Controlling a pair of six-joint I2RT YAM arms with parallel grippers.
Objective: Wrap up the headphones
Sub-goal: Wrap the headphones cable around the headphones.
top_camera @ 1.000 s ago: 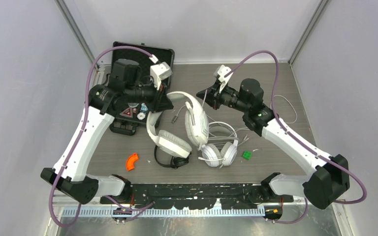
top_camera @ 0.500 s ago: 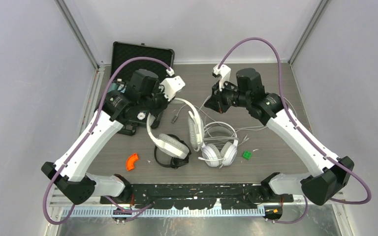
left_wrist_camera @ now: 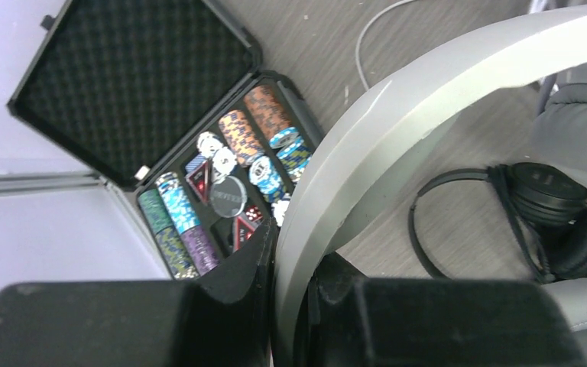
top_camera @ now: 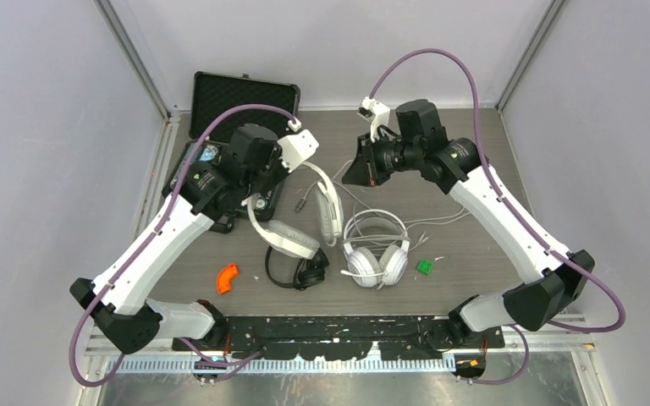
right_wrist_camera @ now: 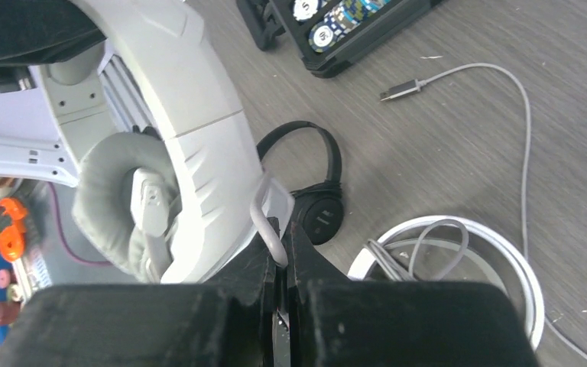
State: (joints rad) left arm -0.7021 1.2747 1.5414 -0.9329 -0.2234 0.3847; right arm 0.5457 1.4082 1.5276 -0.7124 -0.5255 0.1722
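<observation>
My left gripper (top_camera: 264, 193) is shut on the headband (left_wrist_camera: 397, 130) of a bulky white padded headset (top_camera: 292, 237) and holds it above the table. My right gripper (top_camera: 357, 169) is shut on that headset's pale cord (right_wrist_camera: 264, 222), right beside its white earcup (right_wrist_camera: 191, 130). The slim black headset (top_camera: 300, 272) lies on the table below; it also shows in the left wrist view (left_wrist_camera: 550, 206) and the right wrist view (right_wrist_camera: 317, 214). The second white headset (top_camera: 377, 254) lies right of it with its cord bunched inside its band (right_wrist_camera: 504, 245).
An open black case of poker chips (top_camera: 245, 93) stands at the back left, also in the left wrist view (left_wrist_camera: 222, 176). A loose pale cord with a plug (right_wrist_camera: 504, 84) lies on the table. An orange piece (top_camera: 228, 277) and a green piece (top_camera: 424, 266) lie near the front.
The held white headset has turned so its earcup now shows edge-on and has shifted slightly left. The right gripper has moved slightly toward the front with the cord. The left gripper has moved left.
</observation>
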